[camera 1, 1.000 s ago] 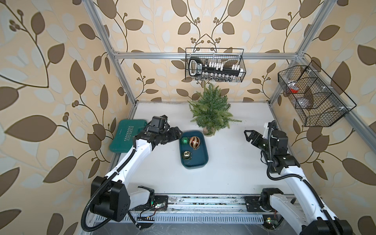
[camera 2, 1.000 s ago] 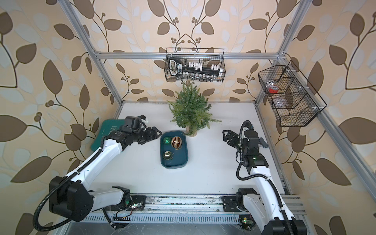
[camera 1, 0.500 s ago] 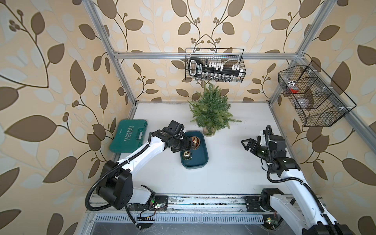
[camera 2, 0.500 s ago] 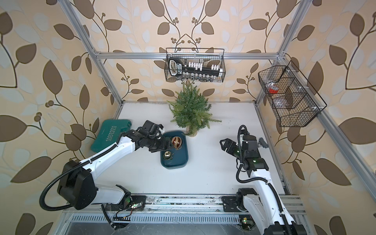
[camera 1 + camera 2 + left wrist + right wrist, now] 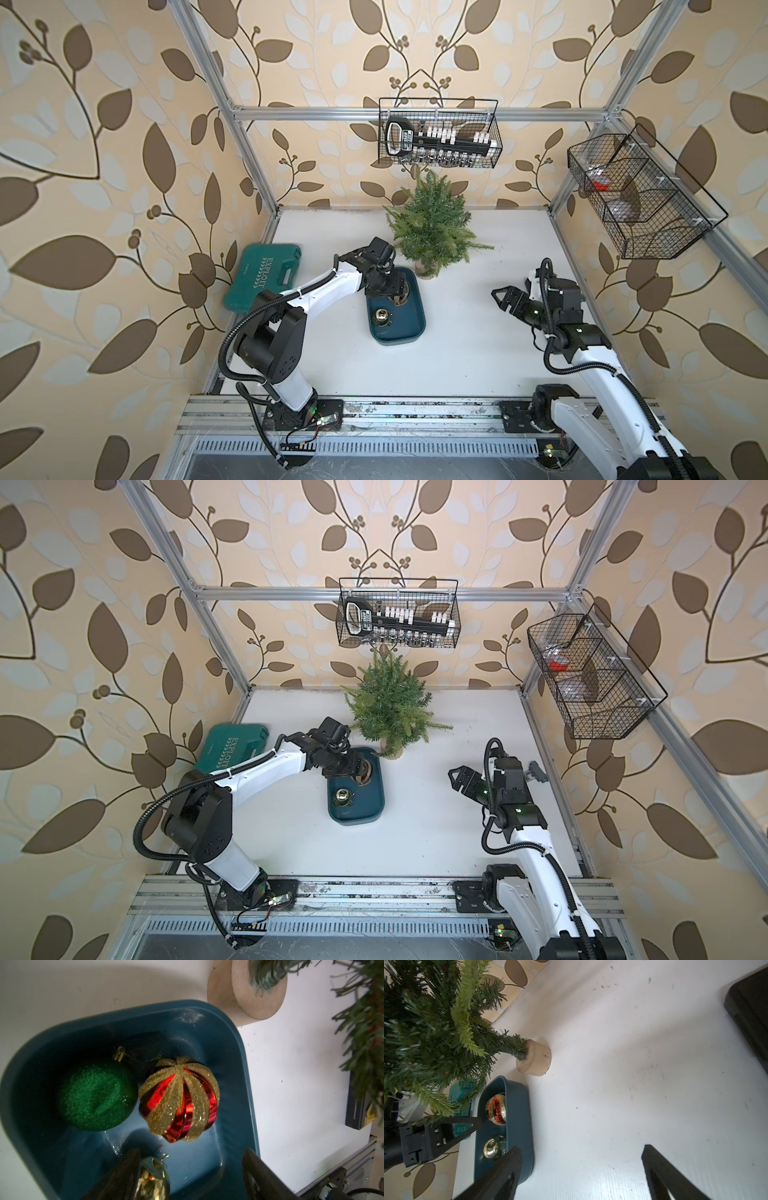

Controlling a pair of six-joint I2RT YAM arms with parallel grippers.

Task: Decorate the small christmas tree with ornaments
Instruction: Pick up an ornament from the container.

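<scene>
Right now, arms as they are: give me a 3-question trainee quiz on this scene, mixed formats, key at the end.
1. True or false: the green ornament, the red-and-gold ornament and the gold ornament all lie in the blue tray.
2. Fill in: the right hand has its jaws ____ and holds nothing.
3. Which hand hangs above the blue tray? A. left hand B. right hand C. neither

Key: 1 true; 2 open; 3 A.
</scene>
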